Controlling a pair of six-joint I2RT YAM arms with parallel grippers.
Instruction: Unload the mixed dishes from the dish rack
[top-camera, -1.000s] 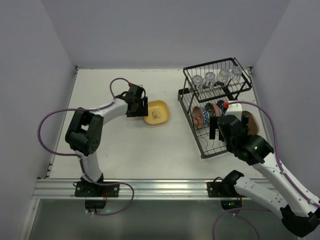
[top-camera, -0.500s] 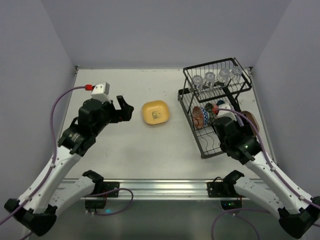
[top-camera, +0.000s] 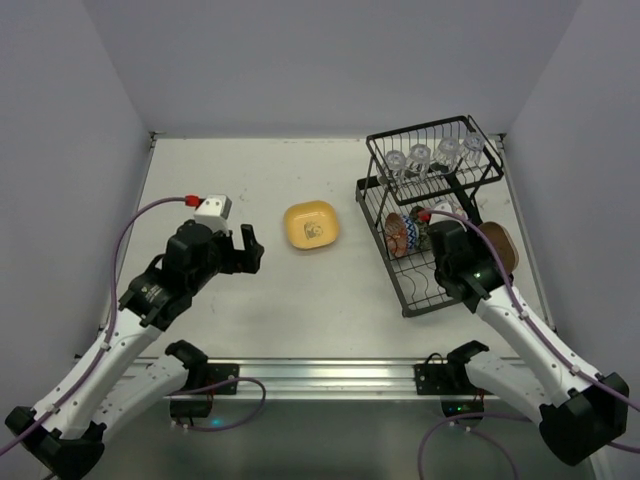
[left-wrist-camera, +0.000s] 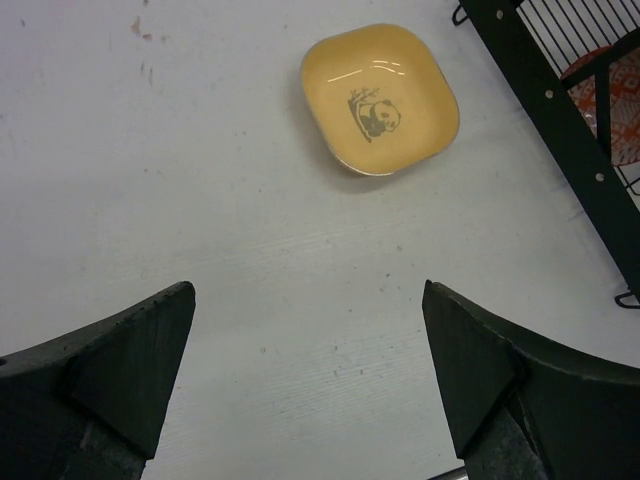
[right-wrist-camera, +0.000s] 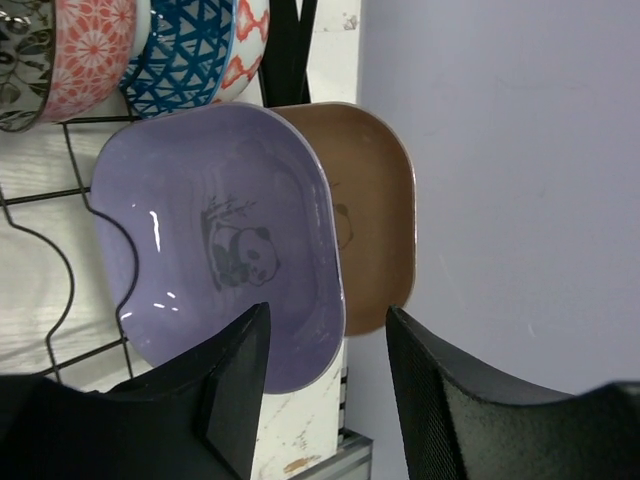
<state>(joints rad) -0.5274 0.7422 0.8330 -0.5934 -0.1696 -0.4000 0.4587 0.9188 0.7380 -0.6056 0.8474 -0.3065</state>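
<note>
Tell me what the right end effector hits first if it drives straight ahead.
The right end effector would most likely meet the rim of the lavender plate, which already sits between its jaws, though depth is hard to judge.

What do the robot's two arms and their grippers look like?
The left arm and right arm are white links joined by black joints. A purple cable loops along each, ending in a red plug by a white box at the wrist. The left gripper and right gripper have matte black, wedge-shaped fingers.

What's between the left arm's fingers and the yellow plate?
Nothing, just bare table between the left fingers and the yellow plate; the left wrist view shows it.
</note>
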